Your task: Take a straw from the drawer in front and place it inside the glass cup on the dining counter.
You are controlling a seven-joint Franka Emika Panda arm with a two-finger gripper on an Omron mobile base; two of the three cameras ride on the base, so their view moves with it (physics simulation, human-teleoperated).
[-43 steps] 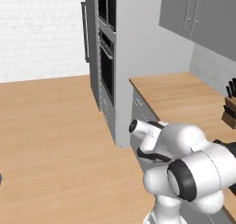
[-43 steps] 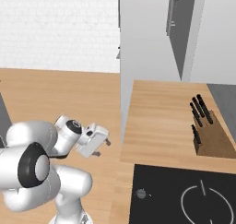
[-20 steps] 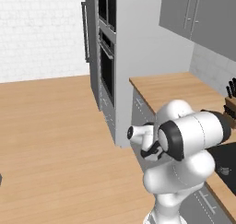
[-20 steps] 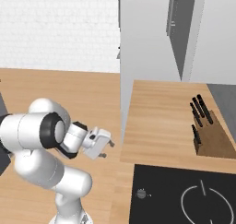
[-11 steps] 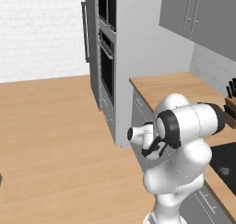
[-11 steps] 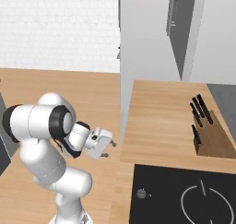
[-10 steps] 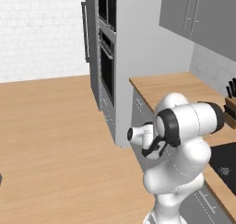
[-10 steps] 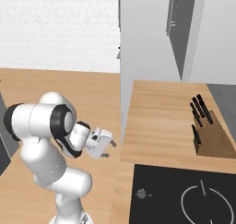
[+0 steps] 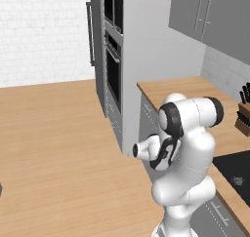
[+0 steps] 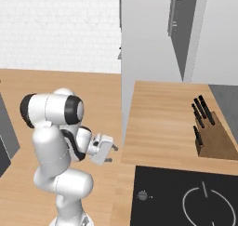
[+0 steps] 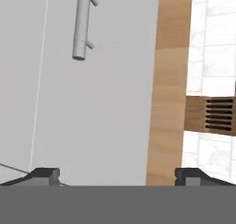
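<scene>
My gripper point(image 11: 118, 174) is open, and its two dark fingertips point(image 11: 44, 174) stand wide apart with nothing between them. It faces the flat grey front panel of the drawer point(image 11: 101, 103) from close by. The drawer's metal bar handle point(image 11: 82, 22) lies up and to the left of the fingertips. From the right base view the gripper point(image 10: 113, 154) points at the cabinet face under the wood wall counter point(image 10: 158, 122). The drawer is shut. The straw, the glass cup and the dining counter are out of view.
A knife block point(image 10: 211, 132) stands on the wall counter behind a black cooktop point(image 10: 186, 197). A tall grey oven cabinet point(image 9: 114, 70) rises just left of the counter's end. Open wooden floor point(image 9: 58, 148) stretches to the robot's left.
The arm's upper links have swung round and upright over the base. The hand has dropped slightly by the cabinet front. The jaws have stayed open.
</scene>
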